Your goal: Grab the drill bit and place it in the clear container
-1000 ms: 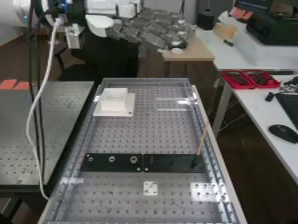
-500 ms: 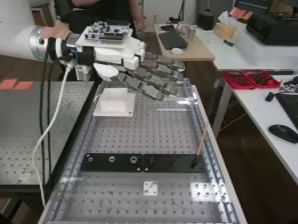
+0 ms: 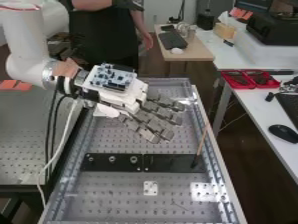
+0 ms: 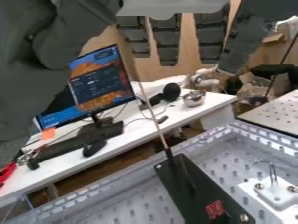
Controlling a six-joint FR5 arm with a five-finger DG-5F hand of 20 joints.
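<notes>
From here I see the hand (image 3: 126, 98) hanging over the perforated table (image 3: 113, 192), fingers loosely outstretched and gripping nothing, not even the thin tilted rod (image 3: 201, 142) at the black plate (image 3: 169, 164).

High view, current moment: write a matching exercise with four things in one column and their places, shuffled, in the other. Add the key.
Things
1. Hand with dark grey fingers
2. Small white square plate
3. Red trays
4. Orange paper notes

Places
A. On the white desk at the right
B. At the far edge of the left-hand grey table
C. Beyond the long black plates
D. On the near side of the long black plates

Pairs: 1-C, 2-D, 3-A, 4-B
</notes>
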